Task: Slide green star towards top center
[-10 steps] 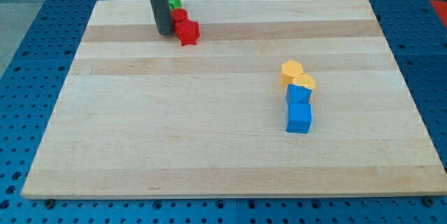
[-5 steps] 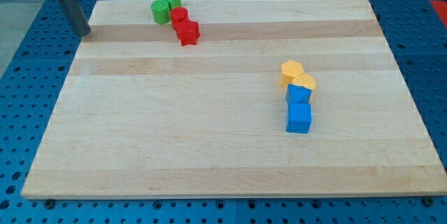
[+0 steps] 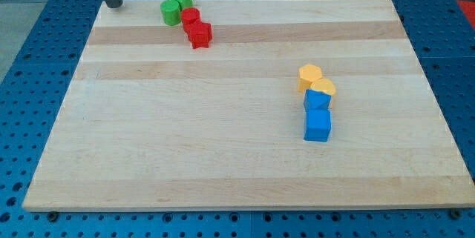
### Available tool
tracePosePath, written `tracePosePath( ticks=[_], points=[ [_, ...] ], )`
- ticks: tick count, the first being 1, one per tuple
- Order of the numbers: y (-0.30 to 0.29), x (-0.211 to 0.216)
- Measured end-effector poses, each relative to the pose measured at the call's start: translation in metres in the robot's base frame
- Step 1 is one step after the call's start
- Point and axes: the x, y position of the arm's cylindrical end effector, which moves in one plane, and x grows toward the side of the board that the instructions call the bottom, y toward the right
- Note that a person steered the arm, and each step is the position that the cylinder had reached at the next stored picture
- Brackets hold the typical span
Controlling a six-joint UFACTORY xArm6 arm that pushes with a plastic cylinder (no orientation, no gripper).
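Observation:
The green star sits near the board's top edge, left of centre. A second green block touches it at its lower left. My tip is at the board's top left corner, well to the left of the green star and apart from every block. A red round block and a red star lie just below and right of the green pair, touching in a chain.
The wooden board lies on a blue perforated table. At the view's right, two yellow blocks and a blue triangle and a blue cube form a touching column.
My tip moved left from beside the red blocks off the board's left edge, then up and right to the top left corner. The blocks have not moved.

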Motion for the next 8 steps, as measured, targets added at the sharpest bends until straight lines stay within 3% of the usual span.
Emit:
tracePosePath(
  ticks=[4, 7, 8],
  points=[
    [0.169, -0.005],
    [0.181, -0.005],
    [0.153, -0.005]
  ],
)
